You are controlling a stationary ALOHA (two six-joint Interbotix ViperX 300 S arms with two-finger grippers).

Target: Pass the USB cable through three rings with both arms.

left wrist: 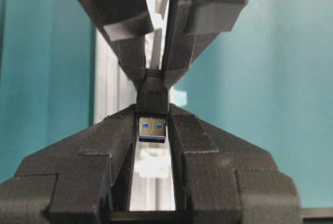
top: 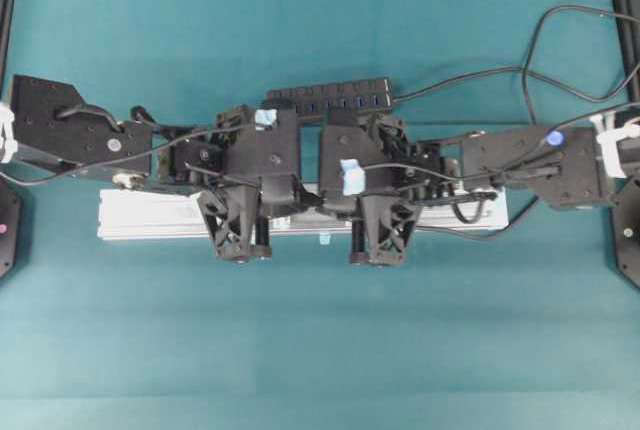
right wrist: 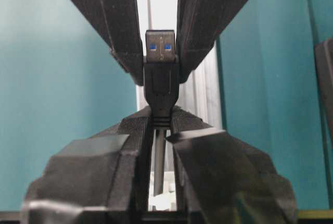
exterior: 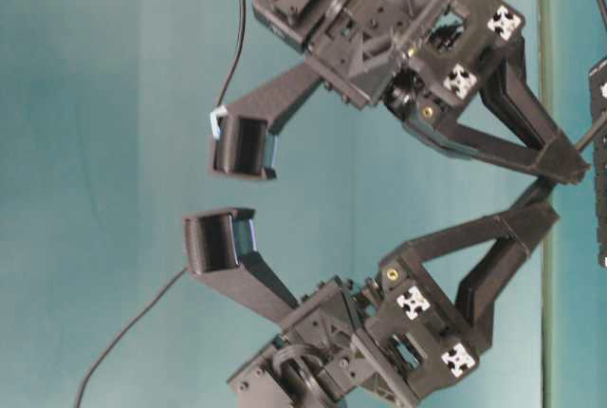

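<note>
The USB cable's black plug (left wrist: 152, 99) hangs level above the silver rail, its blue-tongued metal tip (left wrist: 152, 130) facing the left wrist camera. My left gripper (left wrist: 152, 117) is shut on the plug body. My right gripper (left wrist: 153, 73) comes from the opposite side, tip to tip with it. In the right wrist view the right gripper (right wrist: 161, 119) is shut on the ribbed collar behind the plug (right wrist: 161, 86), and the cord (right wrist: 158, 161) runs back between its fingers. One white ring (left wrist: 151, 165) sits on the rail under the plug; another ring (right wrist: 169, 199) shows below the cord.
The long aluminium rail (top: 150, 215) lies across the teal table under both wrists. A black multi-port hub (top: 330, 98) with blue sockets lies just behind the arms, its cord (top: 470, 75) trailing right. Both arms meet at the middle, hiding the grippers from overhead.
</note>
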